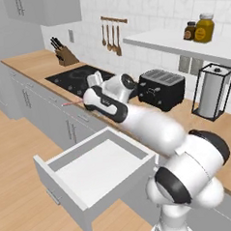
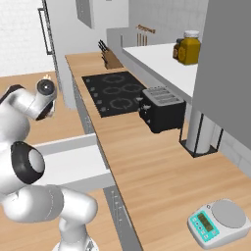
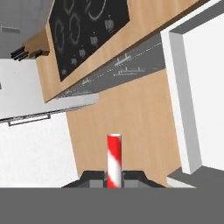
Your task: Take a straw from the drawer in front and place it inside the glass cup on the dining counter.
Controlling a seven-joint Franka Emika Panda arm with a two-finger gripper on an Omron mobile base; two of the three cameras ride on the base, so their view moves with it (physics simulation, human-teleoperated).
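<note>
My gripper [image 3: 113,178] is shut on the straw [image 3: 113,158], a thin red-and-white striped stick rising between the two fingertips in the hand view. In the left base view the straw [image 1: 70,103] pokes out to the left of the hand, above the floor in front of the stovetop counter. The drawer [image 1: 99,169] stands pulled open below the hand, its white inside bare; it also shows as a white tray [image 3: 199,83] at the right of the hand view. The glass cup and the dining counter are out of view.
On the wood counter behind sit a black stovetop [image 1: 75,77], a knife block [image 1: 65,55], a black toaster [image 1: 162,88] and a paper towel holder [image 1: 212,92]. A small scale [image 2: 216,223] lies near the counter's right end. Open wood floor lies left of the drawer.
</note>
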